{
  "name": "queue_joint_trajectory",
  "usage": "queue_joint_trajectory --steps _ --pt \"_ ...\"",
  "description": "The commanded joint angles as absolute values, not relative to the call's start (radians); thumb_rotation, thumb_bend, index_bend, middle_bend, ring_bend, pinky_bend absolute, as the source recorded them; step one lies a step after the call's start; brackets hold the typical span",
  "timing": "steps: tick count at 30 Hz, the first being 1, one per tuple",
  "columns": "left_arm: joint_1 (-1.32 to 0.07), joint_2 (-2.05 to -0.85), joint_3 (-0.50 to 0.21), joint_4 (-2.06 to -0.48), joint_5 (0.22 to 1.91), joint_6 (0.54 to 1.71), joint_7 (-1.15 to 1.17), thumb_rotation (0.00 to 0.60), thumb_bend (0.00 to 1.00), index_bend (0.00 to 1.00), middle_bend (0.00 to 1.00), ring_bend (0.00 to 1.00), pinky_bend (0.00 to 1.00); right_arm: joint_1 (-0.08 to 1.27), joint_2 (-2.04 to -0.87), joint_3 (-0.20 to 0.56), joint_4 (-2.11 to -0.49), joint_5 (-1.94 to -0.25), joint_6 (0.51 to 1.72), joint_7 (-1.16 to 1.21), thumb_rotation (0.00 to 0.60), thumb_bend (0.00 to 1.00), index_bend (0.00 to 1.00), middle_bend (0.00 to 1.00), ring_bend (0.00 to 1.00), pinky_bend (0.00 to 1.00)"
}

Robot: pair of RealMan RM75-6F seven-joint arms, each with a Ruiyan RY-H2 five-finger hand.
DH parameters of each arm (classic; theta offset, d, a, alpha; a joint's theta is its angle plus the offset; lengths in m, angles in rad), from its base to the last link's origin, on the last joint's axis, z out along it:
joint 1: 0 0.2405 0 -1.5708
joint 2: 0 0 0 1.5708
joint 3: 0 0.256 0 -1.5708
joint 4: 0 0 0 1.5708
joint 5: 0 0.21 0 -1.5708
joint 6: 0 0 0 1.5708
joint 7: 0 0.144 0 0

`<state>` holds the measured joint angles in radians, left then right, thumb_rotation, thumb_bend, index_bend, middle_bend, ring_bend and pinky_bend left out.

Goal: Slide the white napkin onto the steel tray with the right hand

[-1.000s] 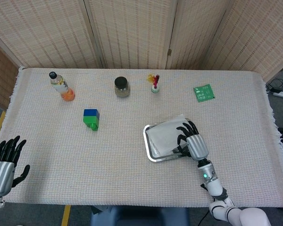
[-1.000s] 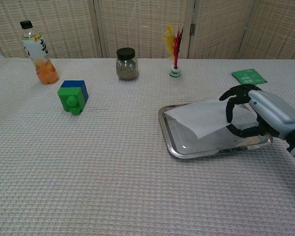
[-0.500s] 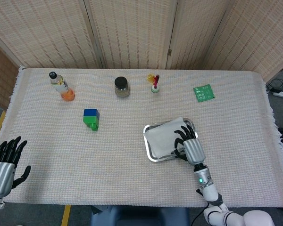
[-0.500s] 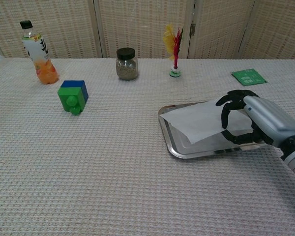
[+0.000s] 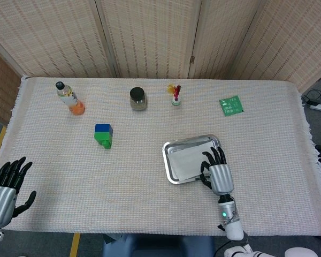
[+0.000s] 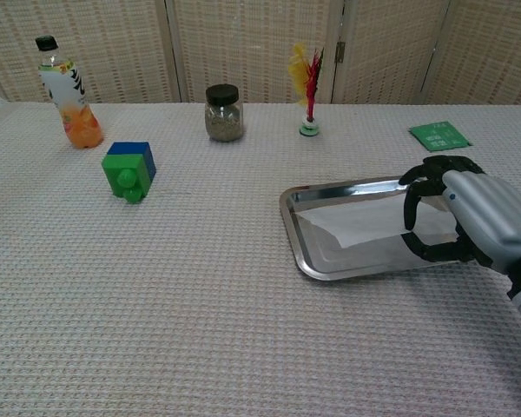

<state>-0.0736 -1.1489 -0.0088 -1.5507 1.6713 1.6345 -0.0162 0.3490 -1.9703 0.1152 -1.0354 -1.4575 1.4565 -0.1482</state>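
Note:
The white napkin [image 5: 188, 160] [image 6: 365, 228] lies flat inside the steel tray [image 5: 166, 160] [image 6: 288, 208], right of the table's middle. My right hand [image 5: 218, 170] [image 6: 464, 217] hovers over the tray's right end. Its dark fingers are spread and arched downward at the napkin's right edge, and nothing is gripped in them. Whether the fingertips touch the napkin is unclear. My left hand [image 5: 5, 190] hangs at the near left corner of the table with fingers apart, holding nothing; only the head view shows it.
Along the back stand an orange drink bottle [image 5: 69, 98] [image 6: 65, 91], a dark-lidded jar [image 5: 138, 99] [image 6: 224, 113] and a feathered shuttlecock [image 5: 175, 95] [image 6: 309, 95]. A green and blue block [image 5: 103, 135] [image 6: 128, 170] sits left of the tray. A green packet [image 5: 231, 105] [image 6: 439, 135] lies behind the right hand.
The napkin, draped over the tray's far rim before, has slid down and now lies flat inside it. My right hand moved only slightly. The left hand barely moved.

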Motion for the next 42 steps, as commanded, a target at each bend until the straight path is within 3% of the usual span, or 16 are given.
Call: queue_joint_trajectory --steps 1,12,15,24,28,37,42 --pt "-0.075 -1.143 -0.008 -1.553 1.673 1.632 -0.029 0.6 0.44 0.0 0.0 0.0 0.0 0.34 -1.98 0.122 -1.042 -1.446 1.456 -0.167 0.6 0.54 0.79 0.26 0.09 0.0" --pt "-0.072 -1.134 -0.01 -1.555 1.675 1.643 -0.047 0.6 0.44 0.0 0.0 0.0 0.0 0.347 -2.01 0.135 -0.996 -1.423 1.404 -0.189 0.6 0.54 0.74 0.21 0.06 0.0" --pt "-0.074 -1.13 -0.008 -1.554 1.676 1.637 -0.052 0.6 0.44 0.0 0.0 0.0 0.0 0.349 -2.009 0.134 -0.994 -1.426 1.398 -0.186 0.6 0.54 0.67 0.19 0.04 0.0" --pt "-0.076 -1.128 -0.016 -1.546 1.659 1.63 -0.065 0.6 0.44 0.0 0.0 0.0 0.0 0.361 -1.998 0.135 -1.024 -1.429 1.367 -0.197 0.6 0.54 0.25 0.05 0.0 0.0" --pt "-0.079 -1.126 -0.015 -1.543 1.659 1.625 -0.075 0.6 0.44 0.0 0.0 0.0 0.0 0.371 -2.0 0.141 -1.028 -1.439 1.371 -0.213 0.6 0.54 0.14 0.02 0.0 0.0" --pt "-0.079 -1.124 -0.02 -1.537 1.66 1.634 -0.098 0.6 0.44 0.0 0.0 0.0 0.0 0.396 -1.957 0.153 -1.112 -1.411 1.302 -0.284 0.6 0.54 0.02 0.0 0.0 0.0" --pt "-0.076 -1.128 -0.025 -1.533 1.655 1.643 -0.101 0.6 0.44 0.0 0.0 0.0 0.0 0.396 -1.898 0.155 -1.196 -1.371 1.259 -0.371 0.6 0.54 0.0 0.0 0.0 0.0"
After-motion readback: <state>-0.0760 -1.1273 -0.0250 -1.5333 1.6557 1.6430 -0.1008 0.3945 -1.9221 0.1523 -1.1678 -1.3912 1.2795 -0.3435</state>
